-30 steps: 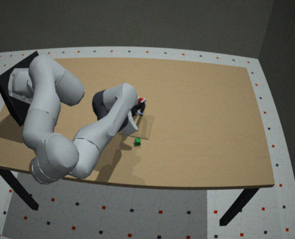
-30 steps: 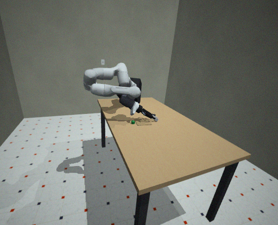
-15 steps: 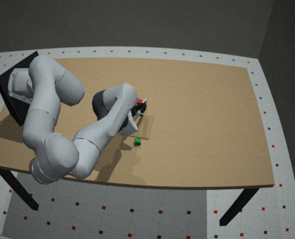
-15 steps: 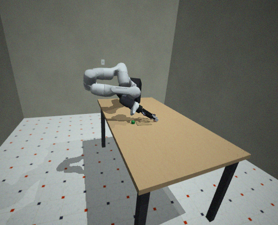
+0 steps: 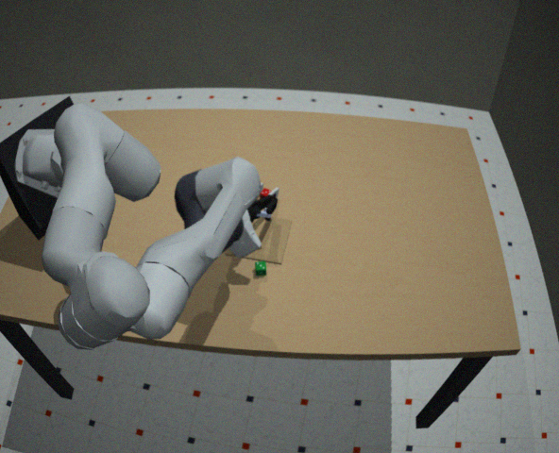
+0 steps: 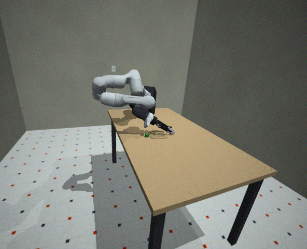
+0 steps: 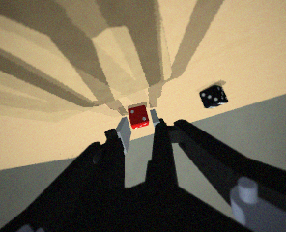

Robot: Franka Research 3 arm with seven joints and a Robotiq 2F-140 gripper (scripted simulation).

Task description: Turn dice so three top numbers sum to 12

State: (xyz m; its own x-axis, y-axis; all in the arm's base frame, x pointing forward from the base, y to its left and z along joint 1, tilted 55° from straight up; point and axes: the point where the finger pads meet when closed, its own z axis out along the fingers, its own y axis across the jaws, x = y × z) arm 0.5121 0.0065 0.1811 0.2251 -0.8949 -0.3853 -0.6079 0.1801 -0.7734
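The gripper is open a little, with its fingertips low at the table. The red die is between the fingertips, with a narrow gap on each side in the wrist view. Its face toward that camera shows two pips. It is beyond the far edge of the mat. The green die is on the table just off the mat's near edge. The black die is beside the gripper in the wrist view and hidden in the top and exterior views. The top numbers are unclear.
The wooden table extends widely to the right of the mat in the top view. The arm hangs over the mat's left part and casts shadows across the table.
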